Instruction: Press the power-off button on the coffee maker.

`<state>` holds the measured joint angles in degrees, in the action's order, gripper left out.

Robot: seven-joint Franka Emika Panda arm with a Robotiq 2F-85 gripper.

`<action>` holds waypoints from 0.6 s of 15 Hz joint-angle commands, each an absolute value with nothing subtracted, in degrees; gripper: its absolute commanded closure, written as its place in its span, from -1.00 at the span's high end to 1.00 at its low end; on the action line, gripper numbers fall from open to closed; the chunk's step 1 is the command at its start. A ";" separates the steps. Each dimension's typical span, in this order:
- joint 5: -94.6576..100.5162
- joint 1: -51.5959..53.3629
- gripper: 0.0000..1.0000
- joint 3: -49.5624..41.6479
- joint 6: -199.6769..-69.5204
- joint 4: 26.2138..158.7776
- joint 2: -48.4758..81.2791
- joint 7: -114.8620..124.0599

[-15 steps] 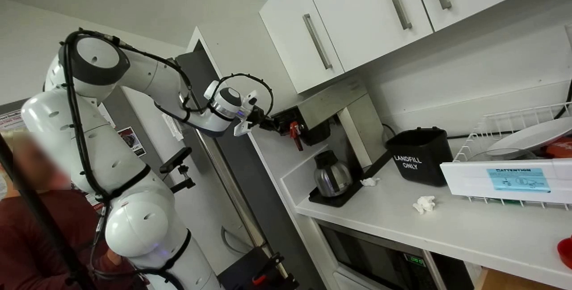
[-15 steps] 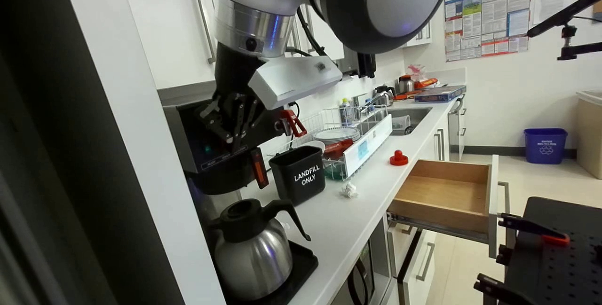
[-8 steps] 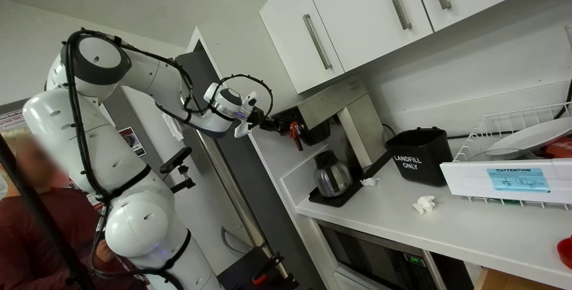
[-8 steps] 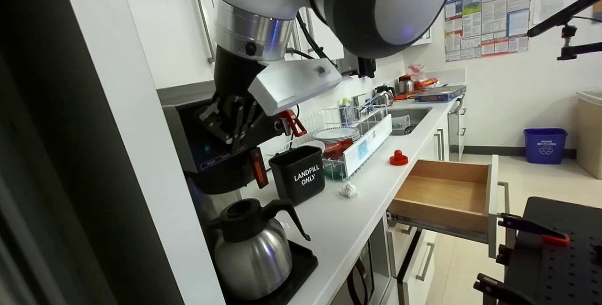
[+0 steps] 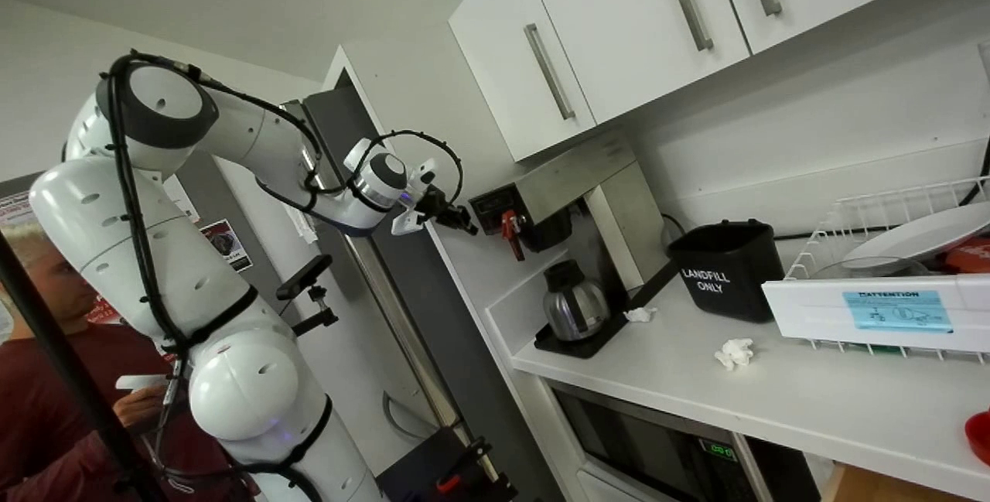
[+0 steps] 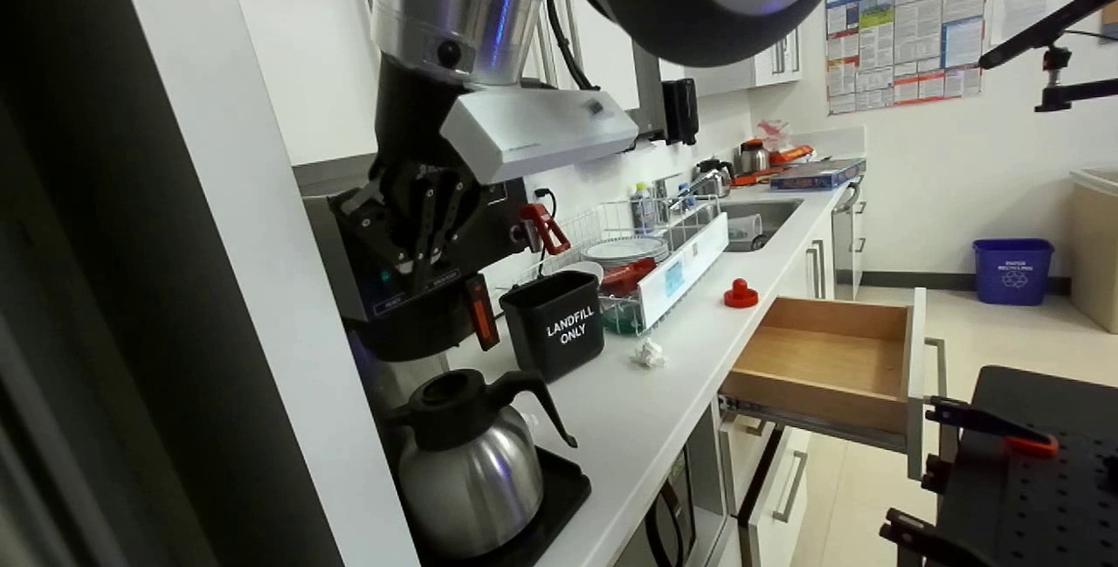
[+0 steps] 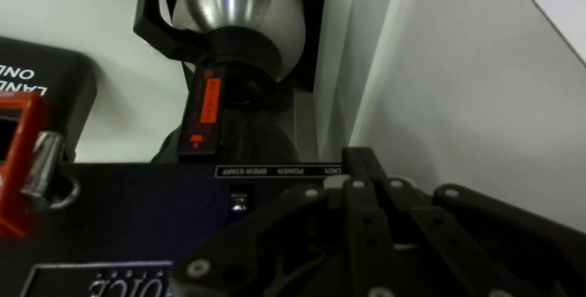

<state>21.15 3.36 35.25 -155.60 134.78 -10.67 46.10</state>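
The coffee maker (image 5: 580, 177) is a steel and black machine at the corner, with a steel carafe (image 5: 576, 309) at its base. It also shows in an exterior view (image 6: 323, 248). In the wrist view its black front panel (image 7: 137, 210) carries a label strip (image 7: 290, 170) reading POWER and BREW START upside down. A shiny switch (image 7: 239, 202) sits by BREW START. My gripper (image 7: 364, 162) is shut and empty, fingertips together beside the strip's READY end. It hides the panel by POWER. In an exterior view my gripper (image 5: 470, 227) hangs slightly in front of the panel, seemingly apart from it.
A red tap handle (image 5: 510, 231) sticks out of the panel. A funnel handle (image 7: 203, 114) juts out below it. A white side wall (image 7: 458, 82) stands close by the gripper. A black landfill bin (image 5: 727, 270) and dish rack (image 5: 858, 309) stand further along the counter.
My gripper has drawn back from the coffee maker's front panel, uncovering its edge in an exterior view. The arm has shifted slightly back with it. The carafe has not moved.
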 commanded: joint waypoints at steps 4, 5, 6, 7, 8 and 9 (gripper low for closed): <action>15.78 9.80 -0.99 29.76 -143.47 138.32 -23.35 42.86; 15.04 10.82 -0.99 28.72 -141.74 138.79 -24.98 42.13; 14.55 11.57 -0.99 27.93 -140.25 139.16 -26.32 41.38; 13.40 12.51 -0.99 27.01 -138.86 139.48 -27.60 40.10; 12.40 13.34 -0.99 26.24 -137.99 139.88 -28.71 38.73; 11.66 13.76 -0.99 25.79 -137.07 140.16 -29.65 37.65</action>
<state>14.67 11.51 27.91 -139.97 138.01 -25.18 41.54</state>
